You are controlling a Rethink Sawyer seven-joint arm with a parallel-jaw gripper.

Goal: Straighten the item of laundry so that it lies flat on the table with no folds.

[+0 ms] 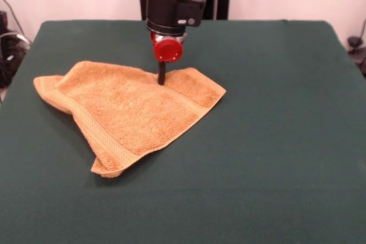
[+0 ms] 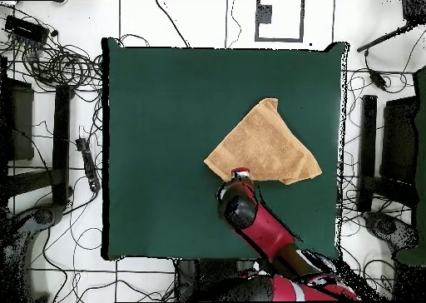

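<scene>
The golden-orange towel [image 1: 128,112] lies folded over on the dark green table [image 1: 274,141], left of centre in the front view, in a rough triangle with a border band along its near-left edge. A second layer shows under the left and bottom corners. In the overhead view the towel [image 2: 265,146] lies right of centre. My gripper [image 1: 161,77] comes straight down onto the towel's far edge, near its far right corner. Only one thin dark tip shows, touching the cloth. In the overhead view the gripper [image 2: 239,176] is at the towel's lower edge, mostly hidden by the arm.
The red and black arm [image 2: 258,225] reaches in from the table's bottom edge in the overhead view. Cables and stands [image 2: 58,75] lie on the floor round the table. Bare green felt stretches wide to the right of the towel in the front view.
</scene>
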